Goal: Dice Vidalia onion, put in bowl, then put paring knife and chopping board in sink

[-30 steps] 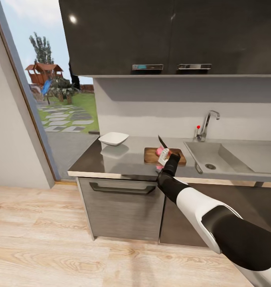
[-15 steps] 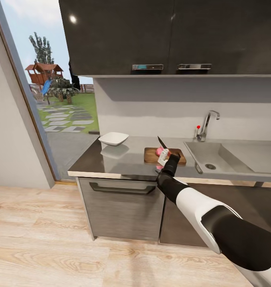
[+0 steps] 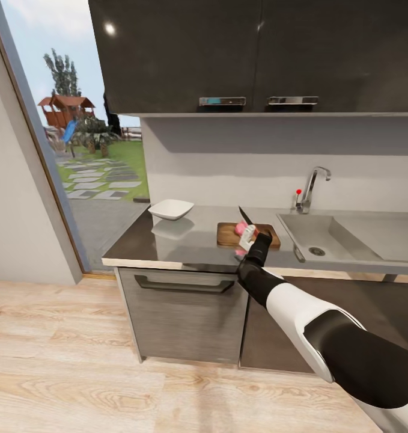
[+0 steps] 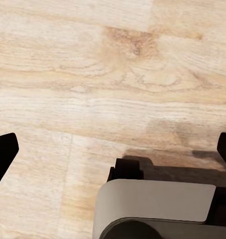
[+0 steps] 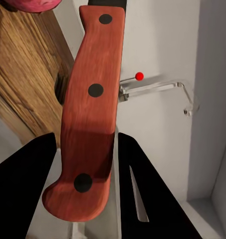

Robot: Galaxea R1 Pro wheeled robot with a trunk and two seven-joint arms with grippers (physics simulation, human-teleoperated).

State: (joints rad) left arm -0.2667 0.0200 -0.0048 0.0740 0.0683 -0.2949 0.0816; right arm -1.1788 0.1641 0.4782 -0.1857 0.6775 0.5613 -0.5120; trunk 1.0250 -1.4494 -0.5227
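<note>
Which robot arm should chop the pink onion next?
The right one, probably. Its tool already grips the paring knife just above the onion on the chopping board. The left tool hangs open over the wood floor.

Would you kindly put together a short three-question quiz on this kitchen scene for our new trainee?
1. True or false: the right claw is shut on the paring knife.
2. What stands left of the chopping board on the countertop? A) kettle B) bowl C) pan
3. Fill in: the left claw is open above the wooden ____.

Key: 1 true; 2 B; 3 floor.
</note>
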